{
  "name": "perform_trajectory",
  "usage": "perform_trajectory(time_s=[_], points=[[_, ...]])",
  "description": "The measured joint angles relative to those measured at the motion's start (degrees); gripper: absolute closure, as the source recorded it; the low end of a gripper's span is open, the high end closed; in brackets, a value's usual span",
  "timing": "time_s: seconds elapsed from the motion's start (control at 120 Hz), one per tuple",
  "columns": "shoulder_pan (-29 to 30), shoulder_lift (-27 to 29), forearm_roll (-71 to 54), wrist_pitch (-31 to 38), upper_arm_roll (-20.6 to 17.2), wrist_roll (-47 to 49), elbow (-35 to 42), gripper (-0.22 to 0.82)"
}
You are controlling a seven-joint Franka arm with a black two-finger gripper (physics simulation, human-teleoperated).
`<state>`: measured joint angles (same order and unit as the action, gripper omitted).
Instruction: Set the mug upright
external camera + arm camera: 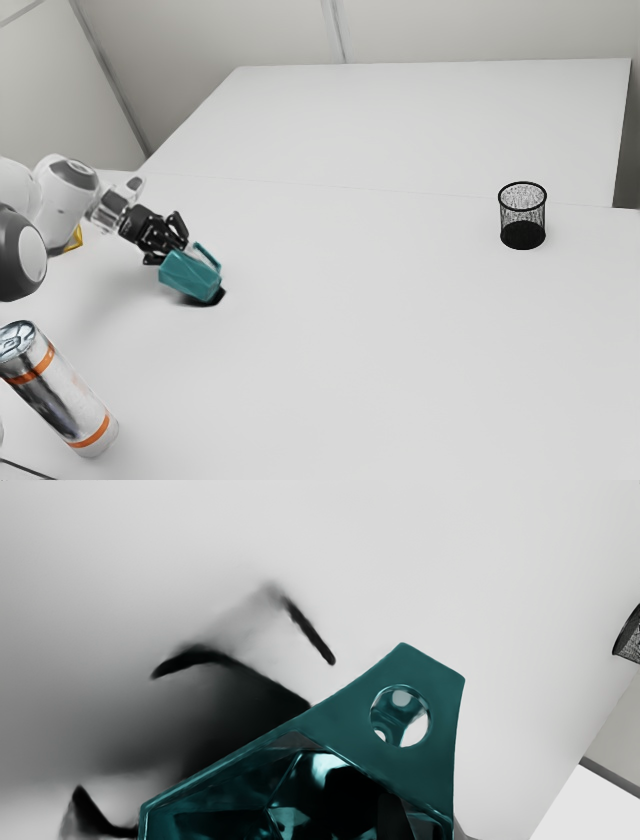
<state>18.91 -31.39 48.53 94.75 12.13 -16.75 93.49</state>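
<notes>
I can't read any text, label, brand, number or sign in either of my views.

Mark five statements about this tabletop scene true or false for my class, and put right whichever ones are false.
1. The mug stands upright on its base. False: it is tilted.
2. The mug's handle has a round hole through it. True.
3. The can has green bands. False: its bands are orange.
4. The black mesh holder is nearer the exterior view's right than the mug is. True.
5. The hand is over the mesh holder. False: it is at the mug, well away from the holder.
</notes>
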Motion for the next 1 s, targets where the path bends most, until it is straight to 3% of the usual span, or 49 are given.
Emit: perform_trajectory(time_s=[0.233, 0.35, 0.492, 0.783, 1.0], points=[[-0.2, 1.9, -3.9, 0.3, -2.8, 0.2, -1.4, 0.77], [-0.8, 6.1, -14.2, 3.3, -7.8, 0.4, -1.5, 0.78], [-4.1, 10.6, -27.2, 8.6, -10.0, 1.1, -0.3, 0.78], [-7.4, 20.7, -42.3, 19.0, -15.3, 8.3, 13.1, 0.79], [-8.6, 22.0, -44.6, 25.9, -16.6, 15.3, 18.6, 0.78]])
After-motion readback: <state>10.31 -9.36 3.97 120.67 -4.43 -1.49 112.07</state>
